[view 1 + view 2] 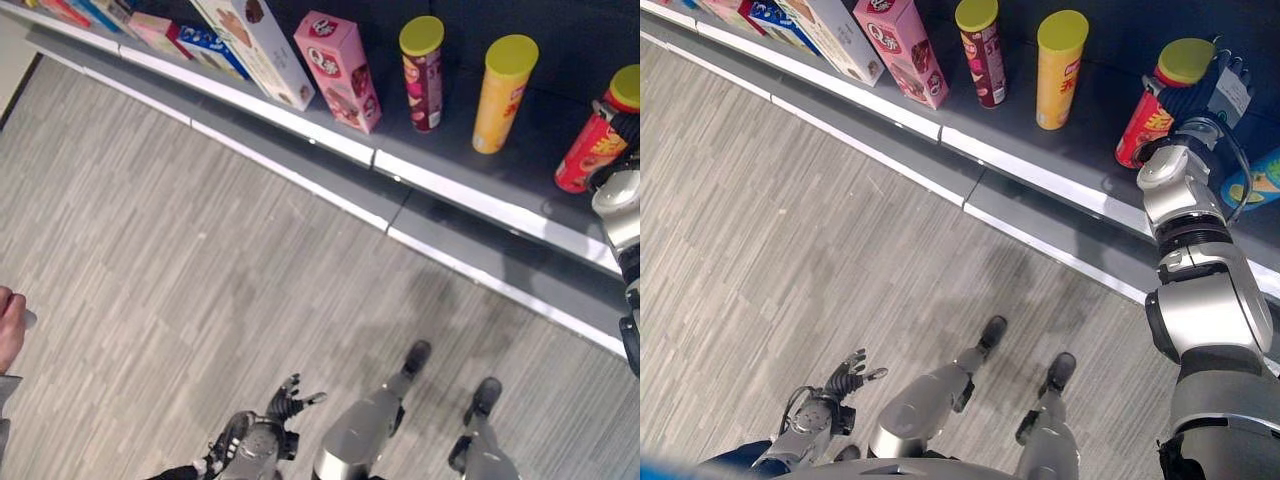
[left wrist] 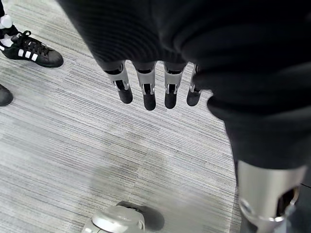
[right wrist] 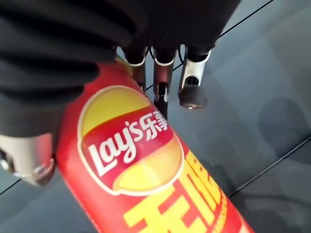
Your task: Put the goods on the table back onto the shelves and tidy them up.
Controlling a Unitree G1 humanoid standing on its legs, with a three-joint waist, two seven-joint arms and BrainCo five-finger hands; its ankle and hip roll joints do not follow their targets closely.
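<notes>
A red chip can with a yellow lid (image 1: 1150,125) stands on the dark shelf (image 1: 450,190) at the right end of the row. My right hand (image 1: 1205,90) reaches up to the can's top. In the right wrist view the can (image 3: 146,160) lies against the palm, between the thumb and the fingers (image 3: 192,94), which run fairly straight past it. My left hand (image 1: 285,400) hangs low over the floor with its fingers (image 2: 148,94) straight and nothing in it.
Left of the red can stand a yellow can (image 1: 503,95), a dark red can (image 1: 423,75), a pink box (image 1: 340,70) and a white box (image 1: 258,50). A blue packet (image 1: 1260,185) lies right of my wrist. A person's hand (image 1: 8,325) and shoe (image 2: 31,51) show at my left.
</notes>
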